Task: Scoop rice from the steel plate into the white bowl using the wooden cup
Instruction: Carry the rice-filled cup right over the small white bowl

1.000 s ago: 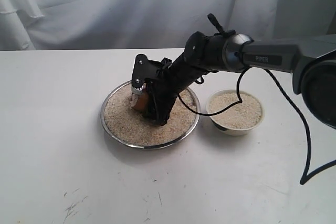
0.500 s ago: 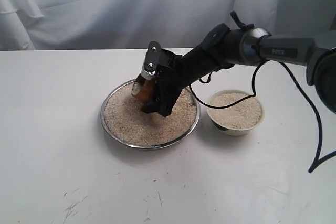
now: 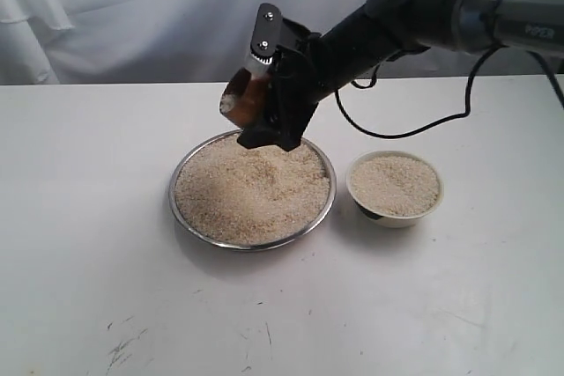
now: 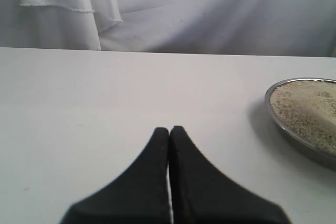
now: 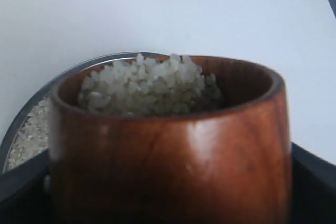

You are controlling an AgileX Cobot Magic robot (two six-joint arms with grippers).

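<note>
Leaning leftward, wooden cup (image 3: 243, 98), clamped in right claw (image 3: 262, 87)

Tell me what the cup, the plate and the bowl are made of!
The cup looks like wood: reddish-brown, with grain streaks and a glossy shine. The plate seems metal, likely steel: its thin rim is silver and shiny. The bowl is plain white and smooth, maybe ceramic or plastic; I can't tell which.

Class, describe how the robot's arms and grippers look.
Right arm: black, tubular, silver collar, white lettering, loose black cable beneath. Right gripper: black with a pale strip. Left gripper: matte black fingers tapering to points.
</note>
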